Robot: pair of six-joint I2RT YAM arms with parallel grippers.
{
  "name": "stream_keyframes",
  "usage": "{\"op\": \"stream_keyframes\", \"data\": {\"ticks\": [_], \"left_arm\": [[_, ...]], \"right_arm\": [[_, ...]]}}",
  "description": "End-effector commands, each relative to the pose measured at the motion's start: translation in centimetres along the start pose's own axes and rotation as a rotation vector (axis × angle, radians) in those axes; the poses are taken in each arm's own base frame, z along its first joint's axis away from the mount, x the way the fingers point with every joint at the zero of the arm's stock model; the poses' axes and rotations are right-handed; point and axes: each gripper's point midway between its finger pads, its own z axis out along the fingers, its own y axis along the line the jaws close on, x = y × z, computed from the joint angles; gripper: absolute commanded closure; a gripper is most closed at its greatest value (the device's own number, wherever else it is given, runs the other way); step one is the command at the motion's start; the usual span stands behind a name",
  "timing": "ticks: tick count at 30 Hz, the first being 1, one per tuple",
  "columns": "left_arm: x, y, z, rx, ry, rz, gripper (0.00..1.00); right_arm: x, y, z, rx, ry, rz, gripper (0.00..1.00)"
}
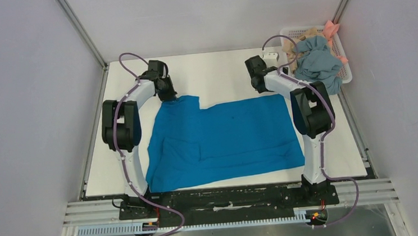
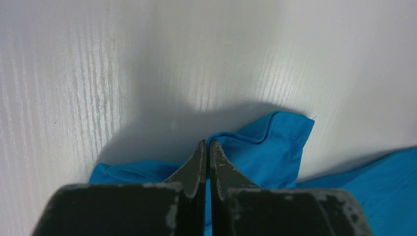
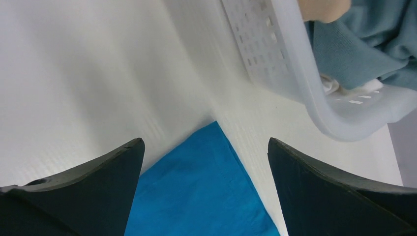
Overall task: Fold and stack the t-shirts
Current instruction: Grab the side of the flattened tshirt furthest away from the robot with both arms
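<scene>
At far edge of blue t-shirt (image 1: pixel 225 133) — left gripper (image 2: pixel 208 143) clamped on it; right gripper (image 3: pixel 205 142) gaping, empty.

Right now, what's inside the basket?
The basket holds a crumpled grey-blue shirt on top, a beige garment and a salmon garment poking out behind it. Whatever lies beneath is covered.

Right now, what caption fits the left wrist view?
Left gripper pinching a bunched corner of the blue t-shirt on the white table.
</scene>
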Motion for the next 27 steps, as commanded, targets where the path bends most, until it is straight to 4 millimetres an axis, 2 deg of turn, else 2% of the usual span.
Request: {"op": "stream_keyframes", "data": {"ticks": [1,4,6,11,14,17,24,25,27], "left_arm": [[-1.4,-2.0,-2.3,0.065,-0.065,0.050,0.98],[-1.4,-2.0,-2.6,0.067,-0.067,0.046,0.98],[-1.4,-2.1,-2.7,0.069,-0.067,0.044,0.98],[-1.1,-2.0,-3.0,0.066,-0.067,0.045,0.98],[-1.1,-1.9,-3.2,0.060,-0.071,0.045,0.98],[-1.0,-1.9,-3.5,0.062,-0.074,0.046,0.98],[-0.5,-1.9,-3.7,0.069,-0.069,0.045,0.98],[-0.6,-1.9,-3.9,0.072,-0.072,0.045,0.98],[-0.5,-2.1,-4.1,0.081,-0.072,0.046,0.98]], "right_arm": [[0.3,-0.6,1.3,0.047,0.021,-0.009,0.01],[2.3,-0.8,2.2,0.058,0.060,-0.036,0.01],[3.2,-0.9,2.4,0.052,0.080,-0.050,0.09],[4.8,-2.0,2.5,0.062,0.099,-0.045,0.18],[5.9,-2.3,2.5,0.045,0.115,-0.034,0.28],[6.4,-2.2,2.5,0.017,0.112,-0.008,0.40],[6.8,-0.9,2.8,-0.039,0.121,0.046,0.60],[6.9,-0.8,2.8,-0.045,0.123,0.051,0.66],[6.9,-0.5,2.8,-0.059,0.126,0.066,0.71]]}}
